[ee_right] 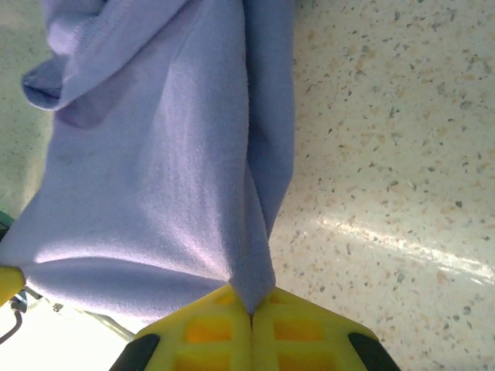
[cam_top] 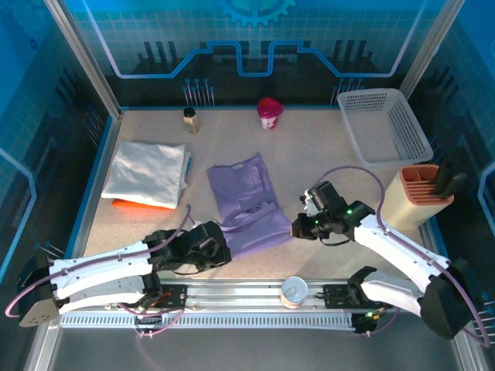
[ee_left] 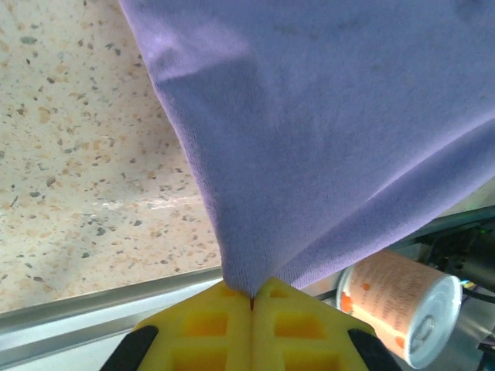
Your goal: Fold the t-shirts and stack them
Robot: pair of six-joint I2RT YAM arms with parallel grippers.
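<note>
White t-shirt [cam_top: 147,171] first: it lies folded at the worktop's [cam_top: 309,154] left, stacked on an orange t-shirt [cam_top: 138,205] whose edge peeks out on the near side. Next we find the left tool [ee_left: 251,297], its yellow pads pressed together on 1 near corner of the lavender t-shirt [cam_top: 246,202], which sprawls mid-worktop (wrinkled, partly doubled over). Further right, the right tool [ee_right: 251,311] pinches the shirt's other near corner the same way. We see a white basket [cam_top: 384,124] in the far right corner.
</note>
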